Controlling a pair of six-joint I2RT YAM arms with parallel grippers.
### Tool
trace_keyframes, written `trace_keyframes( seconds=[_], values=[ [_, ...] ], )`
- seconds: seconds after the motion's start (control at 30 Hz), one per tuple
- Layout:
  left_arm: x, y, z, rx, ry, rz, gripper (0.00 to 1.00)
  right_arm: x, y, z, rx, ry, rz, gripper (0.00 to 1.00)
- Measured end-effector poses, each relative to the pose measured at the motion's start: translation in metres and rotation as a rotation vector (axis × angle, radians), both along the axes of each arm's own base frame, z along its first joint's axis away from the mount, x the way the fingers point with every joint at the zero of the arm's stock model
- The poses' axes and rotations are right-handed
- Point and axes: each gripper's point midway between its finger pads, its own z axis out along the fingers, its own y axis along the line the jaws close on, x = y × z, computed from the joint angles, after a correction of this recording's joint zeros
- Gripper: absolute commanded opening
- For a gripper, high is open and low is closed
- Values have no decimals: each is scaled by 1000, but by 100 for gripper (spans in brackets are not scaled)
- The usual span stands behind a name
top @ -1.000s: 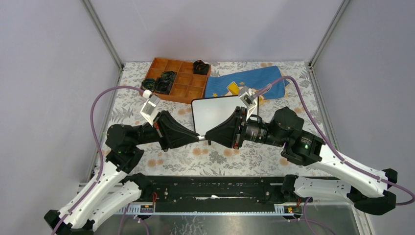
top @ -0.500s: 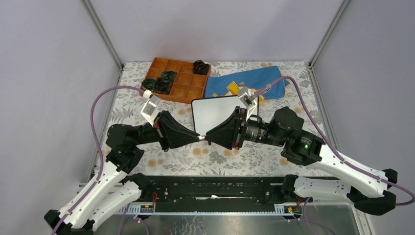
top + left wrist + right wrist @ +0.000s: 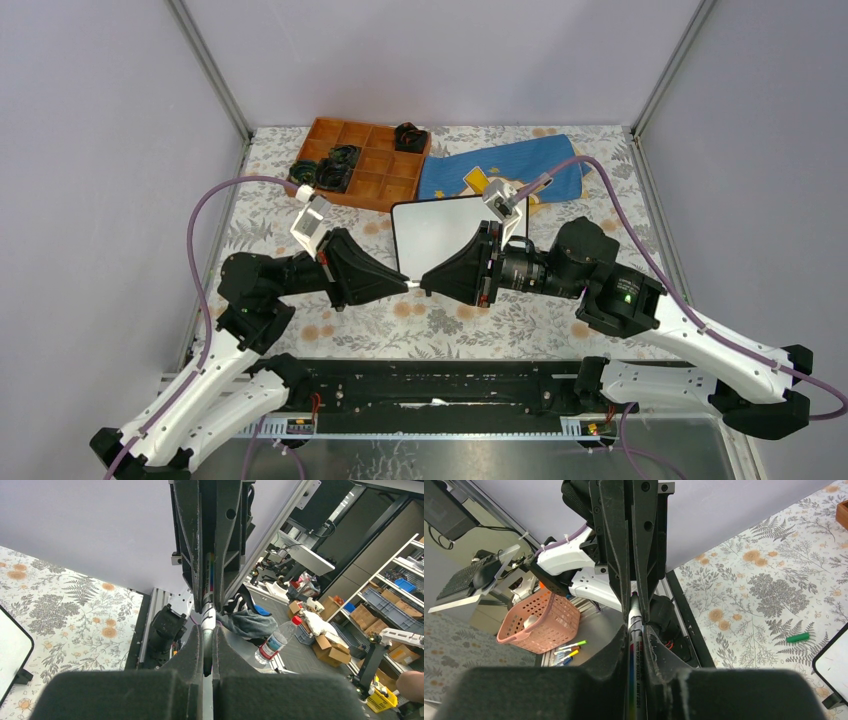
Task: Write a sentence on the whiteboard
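The whiteboard (image 3: 435, 228) stands mid-table with a plain white visible face; the sentence is out of view. In front of it my left gripper (image 3: 411, 285) and right gripper (image 3: 426, 287) meet tip to tip above the table. A whiteboard marker (image 3: 634, 650) runs between them. The right gripper (image 3: 636, 630) is shut on its printed barrel. The left gripper (image 3: 207, 630) is shut on the marker's (image 3: 207, 615) grey nib end. A green cap (image 3: 798, 638) lies on the floral table near the whiteboard's corner (image 3: 834, 665).
An orange compartment tray (image 3: 372, 178) with dark items (image 3: 335, 165) sits at the back left. A blue printed cloth (image 3: 510, 165) lies behind the board. Metal frame posts (image 3: 215, 80) rise at the back corners. The whiteboard's foot (image 3: 21, 676) stands near the left arm.
Both wrists have shifted only a hair; the grippers still meet on the marker in the same place.
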Motion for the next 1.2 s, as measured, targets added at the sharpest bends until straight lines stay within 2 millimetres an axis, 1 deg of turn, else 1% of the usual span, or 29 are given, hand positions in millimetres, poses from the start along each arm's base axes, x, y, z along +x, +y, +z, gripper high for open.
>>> trace_keyframes(
  seconds=[0.13,0.37,0.4,0.43,0.5,0.53,0.6,0.77,0.93,1.07,1.1,1.13,1.17,1.2],
  values=[
    [-1,0,0,1,-1,-4,0,-1,0,0,-1,-3,8,0],
    [-1,0,-1,3,-5,-2,0,-1,0,0,-1,-4,8,0],
    [-1,0,-1,3,-6,-1,0,-1,0,0,0,-4,9,3],
    [-1,1,-1,3,-7,0,0,-1,0,0,0,-3,9,11],
    [-1,1,-1,3,-8,2,0,-1,0,0,0,-3,9,31],
    [-1,1,-1,2,-7,3,0,-1,0,0,1,-1,9,36],
    [1,1,-1,2,-6,10,0,-2,1,1,11,4,11,38],
    [3,1,-1,0,0,22,0,-2,2,3,27,8,12,36],
    [2,2,1,-4,-1,28,0,-2,3,5,41,13,13,37],
    [2,2,2,-8,-2,31,0,-1,3,6,47,13,10,23],
    [1,2,2,-9,-4,31,0,-1,3,6,46,14,7,20],
    [1,3,2,-10,-6,30,0,0,3,5,44,15,6,20],
    [0,3,3,-12,-8,30,0,0,3,5,44,15,5,22],
    [0,3,3,-12,-9,30,0,0,4,5,43,16,6,26]
  ],
)
